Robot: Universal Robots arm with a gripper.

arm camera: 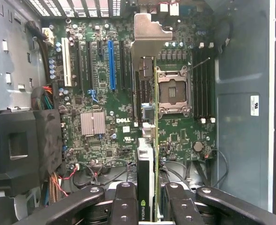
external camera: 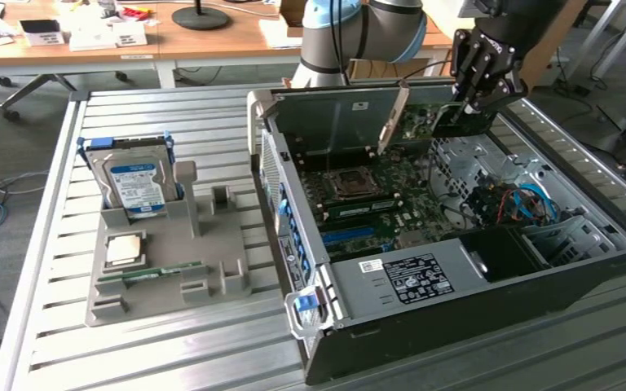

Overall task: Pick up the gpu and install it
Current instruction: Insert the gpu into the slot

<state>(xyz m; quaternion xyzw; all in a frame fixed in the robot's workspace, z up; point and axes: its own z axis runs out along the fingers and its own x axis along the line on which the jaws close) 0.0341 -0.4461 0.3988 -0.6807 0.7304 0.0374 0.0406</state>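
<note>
End effector (arm camera: 149, 201) clamps the gpu (arm camera: 146, 154): green board, black cooler (arm camera: 144, 187), silver bracket (arm camera: 147, 33).

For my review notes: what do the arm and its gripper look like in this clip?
The arm has silver-grey tubular links with light blue caps on its joints. The gripper is black, built of jointed linkage fingers with rounded knuckles and small silver pins at the pivots.

A slatted metal table (external camera: 128, 358) bears two things. A grey, perhaps plastic, fixture (external camera: 172, 297) sits beside an open computer case (external camera: 455, 326)
</note>
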